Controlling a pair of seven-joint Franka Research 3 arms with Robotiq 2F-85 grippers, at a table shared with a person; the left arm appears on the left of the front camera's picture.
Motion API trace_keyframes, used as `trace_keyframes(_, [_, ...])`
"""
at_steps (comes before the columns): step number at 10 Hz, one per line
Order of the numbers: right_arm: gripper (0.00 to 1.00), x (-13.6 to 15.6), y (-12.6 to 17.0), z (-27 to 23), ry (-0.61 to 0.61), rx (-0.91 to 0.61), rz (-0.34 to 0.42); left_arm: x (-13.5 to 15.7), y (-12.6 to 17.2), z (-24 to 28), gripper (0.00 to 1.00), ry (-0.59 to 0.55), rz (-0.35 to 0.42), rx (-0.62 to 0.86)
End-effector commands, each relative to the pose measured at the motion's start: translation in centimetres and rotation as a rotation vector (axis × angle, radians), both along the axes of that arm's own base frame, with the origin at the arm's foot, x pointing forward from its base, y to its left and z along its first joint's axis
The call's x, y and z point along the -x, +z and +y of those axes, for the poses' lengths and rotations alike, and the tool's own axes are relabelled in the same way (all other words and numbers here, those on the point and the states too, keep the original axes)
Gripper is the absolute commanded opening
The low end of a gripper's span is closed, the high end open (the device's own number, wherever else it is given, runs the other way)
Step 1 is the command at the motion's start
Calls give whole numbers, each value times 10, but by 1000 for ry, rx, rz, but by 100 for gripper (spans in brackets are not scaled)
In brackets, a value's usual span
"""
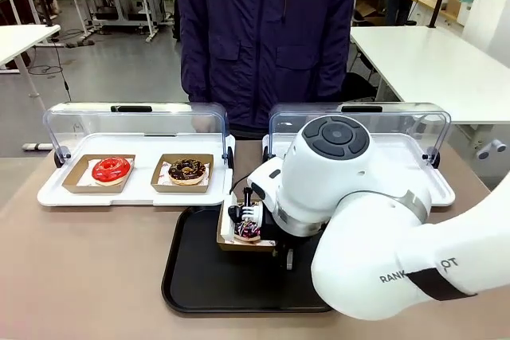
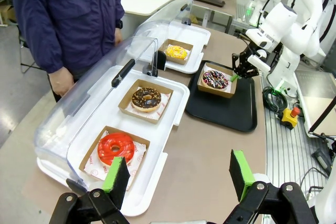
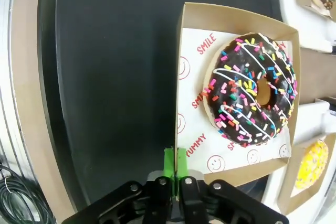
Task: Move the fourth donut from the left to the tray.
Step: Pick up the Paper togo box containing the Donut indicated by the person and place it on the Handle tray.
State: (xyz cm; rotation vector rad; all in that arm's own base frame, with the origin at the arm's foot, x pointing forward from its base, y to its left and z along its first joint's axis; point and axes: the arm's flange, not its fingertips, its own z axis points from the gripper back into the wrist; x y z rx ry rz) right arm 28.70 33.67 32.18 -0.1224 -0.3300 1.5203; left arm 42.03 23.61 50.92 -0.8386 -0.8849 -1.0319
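The fourth donut (image 3: 236, 98), chocolate-glazed with white stripes and coloured sprinkles, lies in its brown cardboard holder (image 3: 236, 15). My right gripper (image 3: 176, 156) is shut on the holder's side wall. Holder and donut (image 1: 247, 231) are over the far end of the black tray (image 1: 199, 276); whether the holder touches the tray I cannot tell. From the left wrist view the donut (image 2: 215, 79) sits at the tray's (image 2: 220, 111) far end with the right gripper (image 2: 236, 74) beside it. My left gripper (image 2: 178, 174) is open and holds nothing, above the table near the left display tray.
A white display tray (image 1: 56, 194) with its clear lid raised holds a red donut (image 1: 111, 170) and a chocolate crumb donut (image 1: 187, 170). A second display tray (image 2: 195, 62) holds a yellow donut (image 2: 176, 52). A person (image 1: 267, 37) stands at the far side.
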Motion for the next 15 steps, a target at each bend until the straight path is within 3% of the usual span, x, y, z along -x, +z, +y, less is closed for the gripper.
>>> trace_keyframes(1, [2, 37, -21, -31, -12, -32, -24, 3, 0, -2, 100, 5, 5, -11])
trace_keyframes(9, [2, 37, -38, -35, 44, -21, 50, 3, 0, -2, 100, 5, 5, -11])
trace_keyframes(10, [56, 36, -37, -37, 35, -28, 48, 3, 0, -2, 100, 5, 5, -11])
trace_keyframes(11, [57, 38, -34, -36, 26, -31, 44, 3, 0, -2, 100, 5, 5, -11])
trace_keyframes(12, [100, 40, -27, -37, 19, -26, 38, 3, 0, -2, 100, 5, 5, -11])
trace_keyframes(14, [100, 44, -4, -37, 6, -17, 13, 3, 0, -2, 100, 5, 5, -11])
trace_keyframes(15, [81, 46, 9, -36, 5, -19, 9, 3, 0, -2, 100, 5, 5, -11])
